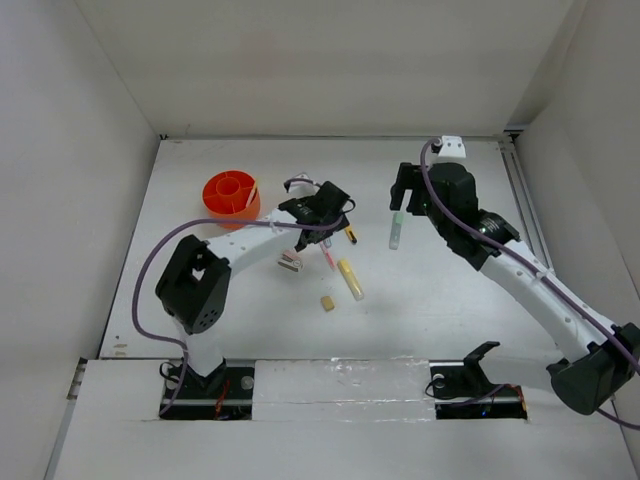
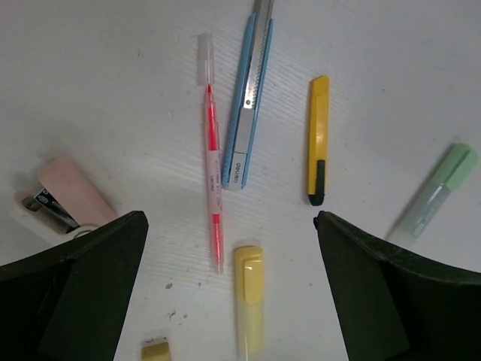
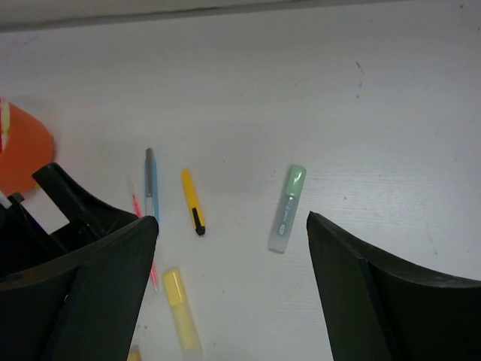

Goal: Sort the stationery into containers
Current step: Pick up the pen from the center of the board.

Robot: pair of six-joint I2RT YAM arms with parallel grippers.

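Observation:
The orange cup (image 1: 232, 195) stands at the back left, with a pale pen leaning inside it. On the table lie a red pen (image 2: 213, 162), a blue cutter (image 2: 250, 98), a yellow cutter (image 2: 319, 139), a yellow highlighter (image 2: 249, 297), a green highlighter (image 3: 288, 208), a tan eraser (image 2: 155, 350) and a pink stapler (image 2: 68, 199). My left gripper (image 2: 231, 222) hangs open above the red pen and the yellow highlighter, holding nothing. Over the green highlighter (image 1: 396, 232) my right gripper (image 3: 233, 222) stands open and empty.
White walls close the table on the left, back and right. A metal rail (image 1: 525, 200) runs along the right edge. The left arm's black gripper (image 3: 68, 199) shows at the left of the right wrist view, near the cup (image 3: 19, 150).

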